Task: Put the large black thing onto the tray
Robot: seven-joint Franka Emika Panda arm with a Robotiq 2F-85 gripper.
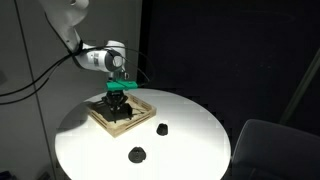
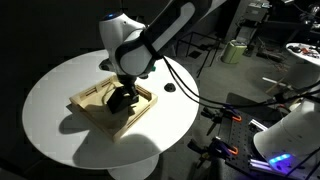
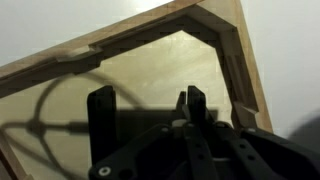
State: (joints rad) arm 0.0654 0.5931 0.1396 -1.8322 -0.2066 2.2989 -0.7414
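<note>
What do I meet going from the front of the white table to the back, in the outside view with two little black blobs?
flat black blob → small round black lump → tray, with the large black thing inside

The claw (image 1: 119, 96) is closed on the large black thing (image 1: 120, 108) and covers its top. In the wrist view the tray (image 3: 228, 50) runs off the left and bottom edges, and the bottom is a dark blur. Two small black lumps (image 1: 161, 127) on the surface (image 1: 190, 120) are too small for me to make out their shape
</note>
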